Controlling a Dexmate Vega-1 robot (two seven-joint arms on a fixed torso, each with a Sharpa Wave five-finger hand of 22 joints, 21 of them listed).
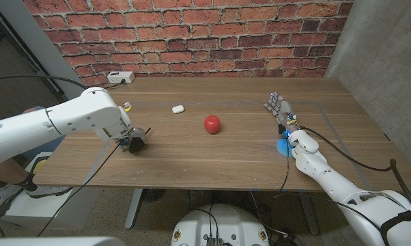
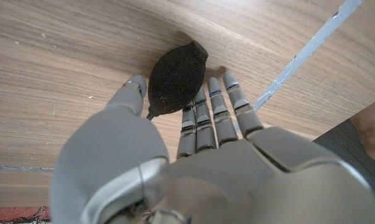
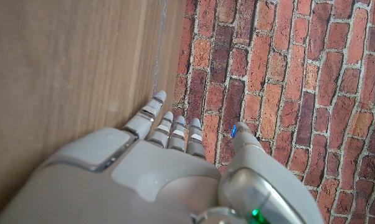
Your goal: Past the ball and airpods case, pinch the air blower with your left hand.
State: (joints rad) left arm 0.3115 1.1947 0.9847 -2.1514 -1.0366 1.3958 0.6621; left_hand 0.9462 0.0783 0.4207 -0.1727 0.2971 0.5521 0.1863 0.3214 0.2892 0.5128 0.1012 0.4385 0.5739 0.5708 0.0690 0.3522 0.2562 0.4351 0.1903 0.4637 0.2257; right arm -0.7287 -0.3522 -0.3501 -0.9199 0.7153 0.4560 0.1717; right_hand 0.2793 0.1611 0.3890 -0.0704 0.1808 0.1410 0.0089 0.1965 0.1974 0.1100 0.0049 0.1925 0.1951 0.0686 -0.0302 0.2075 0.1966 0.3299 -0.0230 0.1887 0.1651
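At left-centre of the head view, my left hand (image 2: 194, 155) has the black rubber air blower (image 2: 177, 78) between thumb and fingers, not yet closed on it, down on the wooden table (image 1: 192, 154). The red ball (image 1: 212, 124) and white airpods case (image 1: 177, 108) sit mid-frame. My right hand (image 1: 282, 111) is released, fingers spread, at right.

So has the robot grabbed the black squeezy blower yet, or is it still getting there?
Nearly. The left hand has reached the air blower, well away from the red ball and the white airpods case. In the left wrist view the thumb and the fingers sit on either side of the blower's black bulb, but a firm pinch isn't clear yet. Closing on it is what's left. The right hand holds nothing.
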